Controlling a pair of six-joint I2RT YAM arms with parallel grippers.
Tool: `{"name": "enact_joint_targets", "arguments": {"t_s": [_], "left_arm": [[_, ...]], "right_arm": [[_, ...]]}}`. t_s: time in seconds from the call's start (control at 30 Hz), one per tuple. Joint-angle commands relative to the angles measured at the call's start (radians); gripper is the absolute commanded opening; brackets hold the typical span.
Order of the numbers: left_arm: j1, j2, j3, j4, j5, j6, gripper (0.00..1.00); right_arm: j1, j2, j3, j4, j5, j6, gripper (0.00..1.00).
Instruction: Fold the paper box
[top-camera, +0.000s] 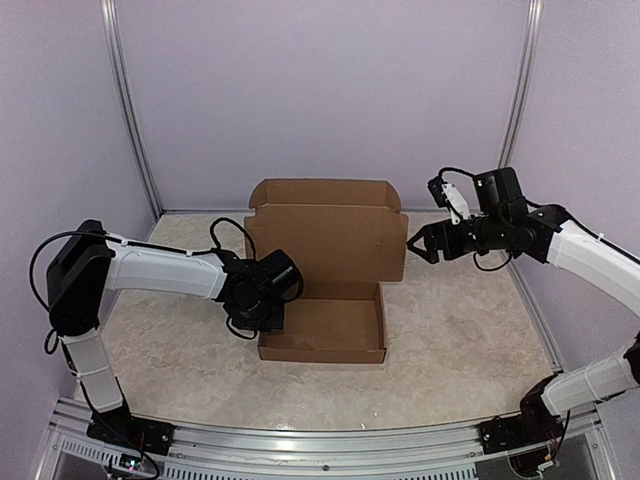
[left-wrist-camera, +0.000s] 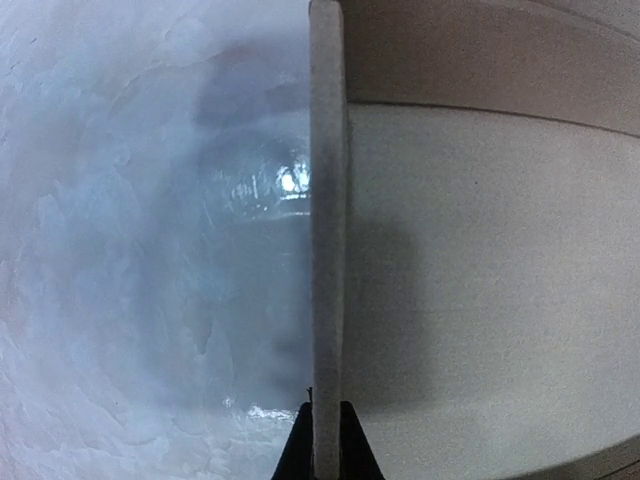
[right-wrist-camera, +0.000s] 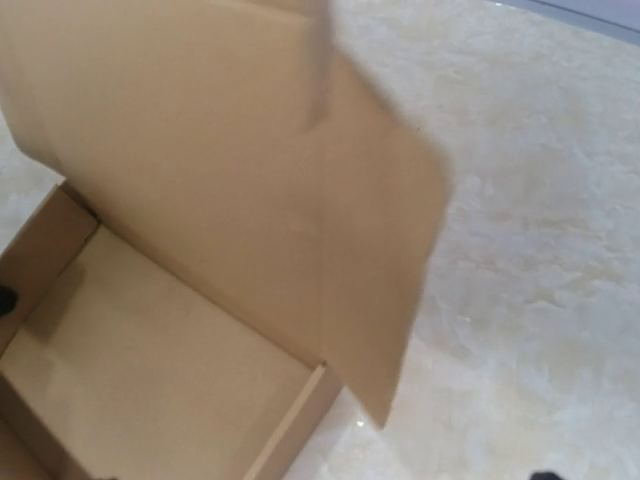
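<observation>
- Item: paper box (top-camera: 330, 325), brown cardboard, at the centre of the desk (top-camera: 450, 330). The tray is formed, with walls up on all sides that show.
- Lid (top-camera: 325, 240): stands roughly upright from the tray's 12 o'clock edge, with a narrow flap along its top and small tabs at the top corners. It is not closed over the tray.
- Left end effector (top-camera: 255, 320): at the tray's 9 o'clock side. In the wrist view its fingers (left-wrist-camera: 295, 460) are clamped on the thin top edge of the left wall (left-wrist-camera: 327, 200), one finger inside the tray and one outside.
- Right end effector (top-camera: 416, 244): at 3 o'clock of the lid, just beside its right edge. The jaws look spread and grip nothing. Contact with the lid cannot be told.
- Right wrist view: lid panel (right-wrist-camera: 250, 180) leaning over the tray floor (right-wrist-camera: 150, 370). Its own fingers are almost out of frame.
- Stage, as judged: the lid remains to be brought down and its flap tucked in.
- Risk: a push high on the lid from 3 o'clock could skew it or slide the whole box toward 9 o'clock, since only one wall is pinned.
- Risk: a tight clamp on the wall may crease it or pull it outward, so the lid flap misses its slot.
- Risk: the left fingers sit in the lid's closing path and could be trapped under it.
</observation>
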Motion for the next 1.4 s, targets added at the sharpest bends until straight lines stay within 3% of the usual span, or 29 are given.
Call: {"name": "enact_joint_targets", "arguments": {"t_s": [0.0,0.53,0.87,1.2,1.37], "left_arm": [[-0.012,-0.042,-0.043,-0.022,-0.023,-0.023,0.03],[-0.028,-0.184,-0.063,-0.030,-0.098,0.034,0.73],[0.041,-0.388,-0.088,-0.049,-0.073,0.188,0.98],[0.204,-0.618,-0.127,0.028,0.088,0.363,0.99],[0.298,-0.667,-0.109,0.010,0.120,0.419,0.99]], "right_arm": [[-0.045,0.051,0.041,0.061,-0.117,-0.043,0.87],[-0.122,0.215,0.107,0.193,-0.292,-0.104,0.78],[-0.136,0.338,0.198,0.191,-0.360,-0.140,0.62],[-0.137,0.390,0.218,0.177,-0.424,-0.156,0.26],[-0.137,0.392,0.214,0.172,-0.438,-0.189,0.16]]}}
